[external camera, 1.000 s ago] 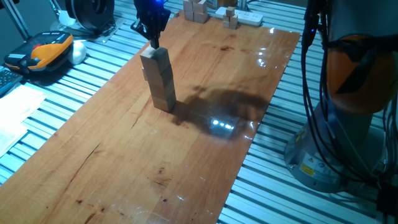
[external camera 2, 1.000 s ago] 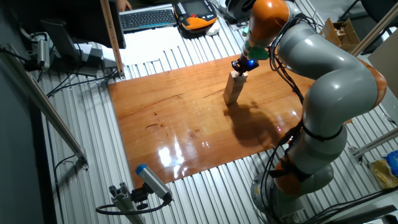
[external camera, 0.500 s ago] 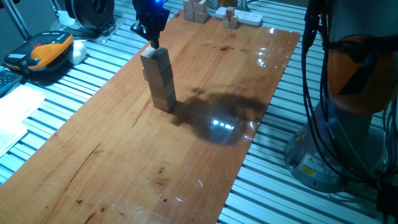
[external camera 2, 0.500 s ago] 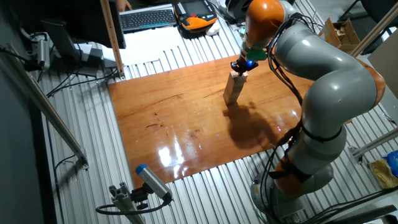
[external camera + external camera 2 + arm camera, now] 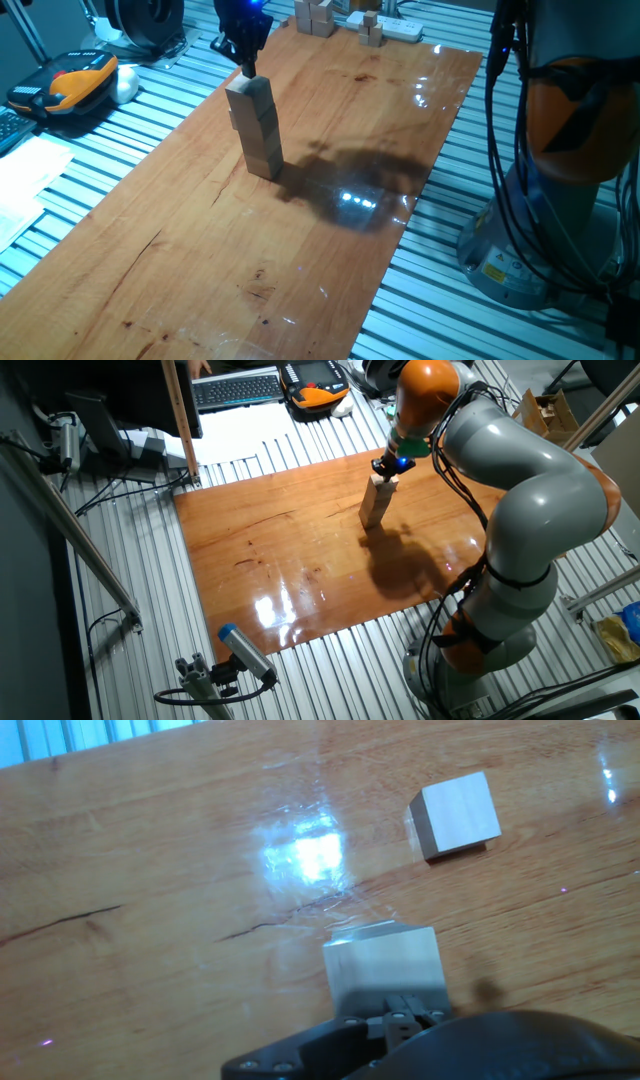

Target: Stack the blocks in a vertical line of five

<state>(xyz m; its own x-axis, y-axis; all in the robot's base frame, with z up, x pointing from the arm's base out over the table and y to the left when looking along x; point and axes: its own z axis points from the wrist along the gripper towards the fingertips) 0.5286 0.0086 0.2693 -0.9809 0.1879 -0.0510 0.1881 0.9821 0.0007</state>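
Directly under the jaws (image 5: 247,68) stands the stack (image 5: 256,127), long axis vertical on the table (image 5: 330,230); one loose block (image 5: 455,814) lies at about 1 o'clock. Jaws appear closed, holding nothing.

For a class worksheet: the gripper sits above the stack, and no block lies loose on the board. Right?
No: one loose block lies on the board apart from the stack, as the hand view shows. The gripper does sit above the stack.

Orange-black handset (image 5: 75,80), keyboard (image 5: 238,390), white power strip (image 5: 392,30), small far blocks (image 5: 315,17)
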